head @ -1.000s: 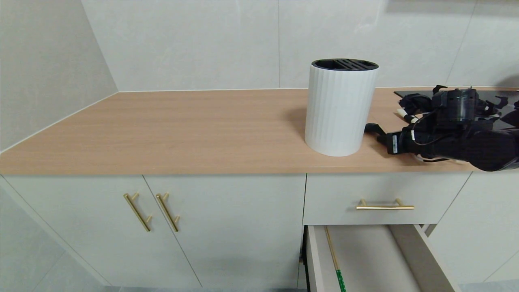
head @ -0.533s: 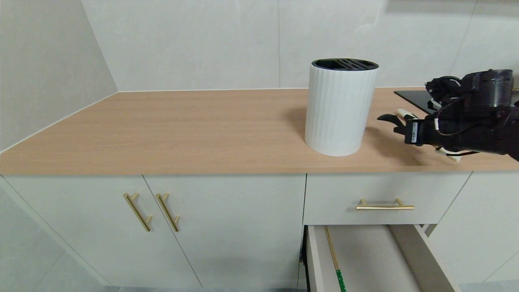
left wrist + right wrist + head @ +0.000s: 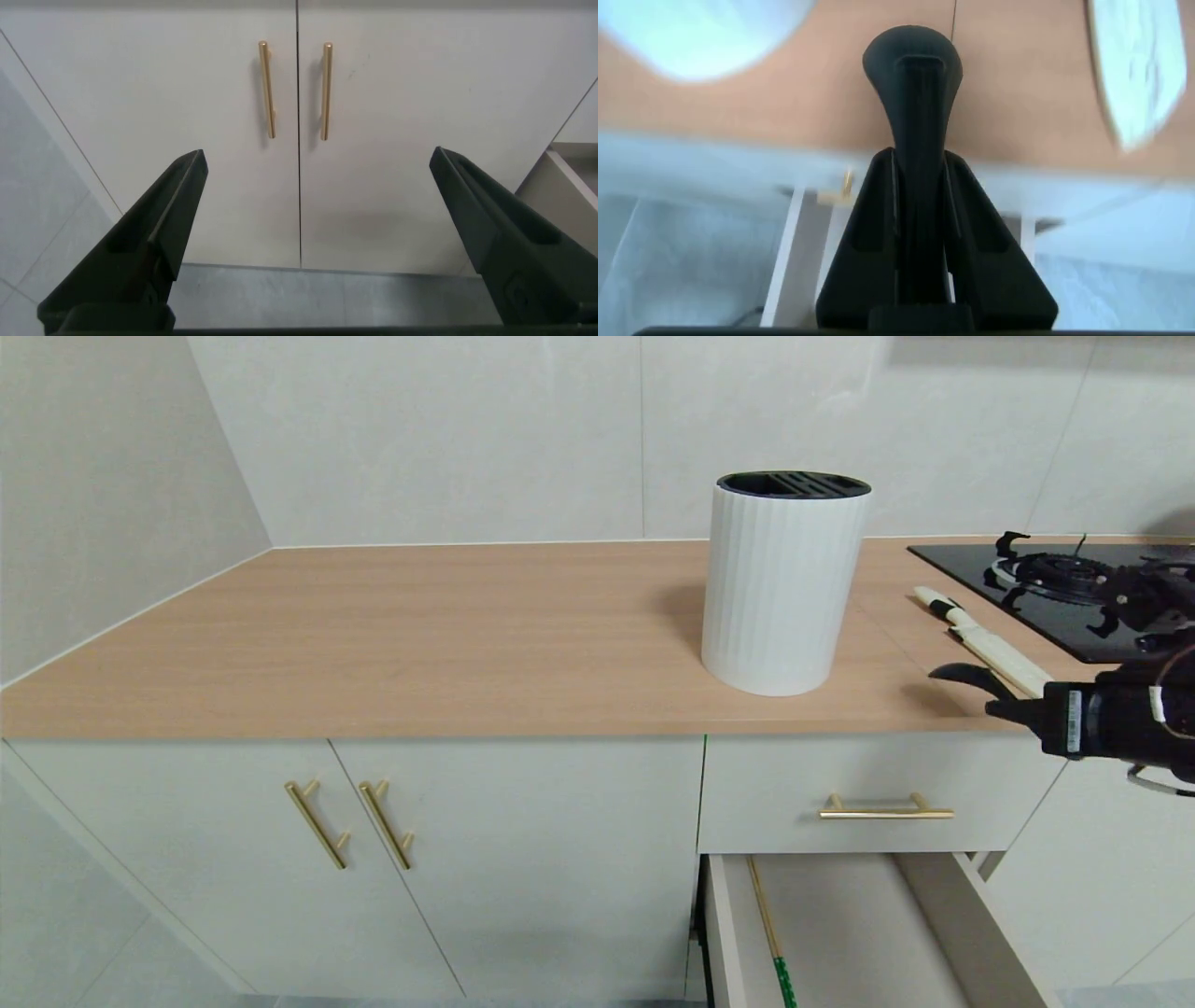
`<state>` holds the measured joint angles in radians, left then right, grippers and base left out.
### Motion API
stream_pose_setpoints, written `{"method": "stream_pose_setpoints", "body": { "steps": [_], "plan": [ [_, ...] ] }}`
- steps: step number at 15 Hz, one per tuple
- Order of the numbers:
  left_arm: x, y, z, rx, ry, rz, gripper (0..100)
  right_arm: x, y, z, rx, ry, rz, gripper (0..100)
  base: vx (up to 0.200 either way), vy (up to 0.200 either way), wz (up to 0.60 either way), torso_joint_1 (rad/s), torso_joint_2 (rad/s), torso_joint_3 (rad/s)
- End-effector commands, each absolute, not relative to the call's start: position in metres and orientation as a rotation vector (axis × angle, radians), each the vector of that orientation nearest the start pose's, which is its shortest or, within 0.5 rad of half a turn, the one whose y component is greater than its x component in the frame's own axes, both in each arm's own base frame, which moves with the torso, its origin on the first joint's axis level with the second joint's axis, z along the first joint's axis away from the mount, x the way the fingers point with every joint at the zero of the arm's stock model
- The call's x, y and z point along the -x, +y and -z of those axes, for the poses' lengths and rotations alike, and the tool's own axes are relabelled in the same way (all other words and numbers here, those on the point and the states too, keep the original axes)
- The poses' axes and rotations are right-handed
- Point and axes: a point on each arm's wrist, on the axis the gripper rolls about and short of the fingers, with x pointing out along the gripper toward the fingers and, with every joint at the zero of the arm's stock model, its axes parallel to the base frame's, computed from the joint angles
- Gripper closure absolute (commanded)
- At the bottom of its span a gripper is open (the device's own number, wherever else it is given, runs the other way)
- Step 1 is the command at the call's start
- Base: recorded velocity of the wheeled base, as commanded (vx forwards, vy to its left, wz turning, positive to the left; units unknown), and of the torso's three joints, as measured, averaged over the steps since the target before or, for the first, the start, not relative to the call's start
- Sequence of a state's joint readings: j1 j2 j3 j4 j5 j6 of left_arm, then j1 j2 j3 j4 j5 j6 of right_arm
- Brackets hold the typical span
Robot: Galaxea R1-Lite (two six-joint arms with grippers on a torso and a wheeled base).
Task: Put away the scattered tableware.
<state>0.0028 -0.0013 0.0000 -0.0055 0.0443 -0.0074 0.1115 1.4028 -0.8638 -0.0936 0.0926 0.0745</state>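
A knife [image 3: 982,639] with a cream blade and handle lies on the wooden counter [image 3: 467,635], right of a tall white ribbed holder [image 3: 784,588] with a black slotted top. My right gripper [image 3: 954,674] hovers at the counter's front edge, just in front of the knife, closed on a black spoon-like utensil. The right wrist view has this gripper [image 3: 913,56] over the counter edge, the knife [image 3: 1137,65] off to one side. A green-tipped chopstick [image 3: 771,933] lies in the open lower drawer [image 3: 971,933]. My left gripper [image 3: 318,163] is open, low down, facing the cabinet doors.
A black gas hob [image 3: 1064,586] sits at the counter's far right, behind the knife. A shut drawer with a gold handle [image 3: 887,812] is above the open one. Two cabinet doors with gold handles [image 3: 350,823] stand to the left. The counter left of the holder is bare wood.
My right gripper rose from the counter beside the holder, then drew back and to the right to the front edge. The knife it covered lies in full sight.
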Motion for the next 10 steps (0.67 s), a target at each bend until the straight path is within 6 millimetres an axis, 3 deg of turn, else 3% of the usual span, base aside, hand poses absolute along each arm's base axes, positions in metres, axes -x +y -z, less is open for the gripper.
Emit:
{"method": "stream_pose_setpoints", "body": {
  "steps": [1,2,5,10],
  "plan": [
    [0.023,0.001,-0.076,0.008,-0.006,-0.048,0,-0.185,0.026,-0.222,-0.072,0.432,-0.252,100,0.000,0.000,0.00,0.000,0.00,0.000],
    [0.023,0.001,-0.076,0.008,-0.006,-0.048,0,-0.172,0.027,-0.213,-0.070,0.449,-0.304,100,0.000,0.000,0.00,0.000,0.00,0.000],
    [0.023,0.001,-0.076,0.008,-0.006,-0.048,0,-0.167,0.029,-0.189,0.044,0.518,-0.358,100,0.000,0.000,0.00,0.000,0.00,0.000],
    [0.023,0.001,-0.076,0.008,-0.006,-0.048,0,-0.183,0.039,-0.158,0.089,0.666,-0.404,100,0.000,0.000,0.00,0.000,0.00,0.000]
  ]
}}
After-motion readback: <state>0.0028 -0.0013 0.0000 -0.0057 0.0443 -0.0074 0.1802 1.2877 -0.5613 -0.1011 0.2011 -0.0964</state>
